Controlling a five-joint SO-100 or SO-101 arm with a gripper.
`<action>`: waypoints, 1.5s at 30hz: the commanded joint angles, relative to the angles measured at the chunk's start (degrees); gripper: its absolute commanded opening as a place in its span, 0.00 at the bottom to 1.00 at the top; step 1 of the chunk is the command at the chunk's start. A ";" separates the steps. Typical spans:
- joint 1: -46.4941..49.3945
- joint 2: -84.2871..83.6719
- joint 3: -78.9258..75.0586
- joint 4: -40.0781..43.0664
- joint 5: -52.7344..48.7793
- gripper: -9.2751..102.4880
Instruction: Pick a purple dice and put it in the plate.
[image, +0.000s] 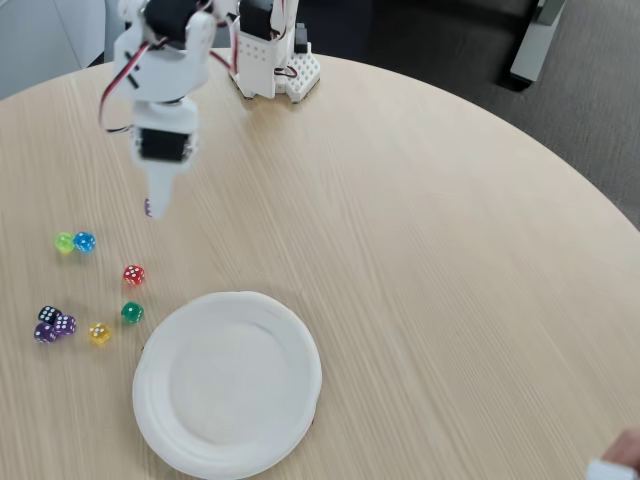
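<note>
My white gripper (153, 205) hangs blurred above the table's left side, fingers pointing down and closed. A tiny purple dice (148, 208) peeks out at its tip, held between the fingers. Two more purple dice (65, 324) (45, 334) lie on the table at the far left, next to a near-black die (48, 314). The large white plate (228, 385) sits at the front, below and to the right of the gripper, with nothing in it.
Loose dice lie left of the plate: yellow-green (64, 242), blue (85, 241), red (133, 274), green (132, 312), yellow (99, 333). The arm's base (270, 55) stands at the table's far edge. A person's hand (620, 460) shows at the bottom right corner.
</note>
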 joint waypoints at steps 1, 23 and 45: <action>-4.75 4.66 -1.49 -0.18 0.53 0.08; -31.90 11.69 -1.14 3.96 1.76 0.08; -30.76 -8.44 -0.53 -23.55 -9.40 0.08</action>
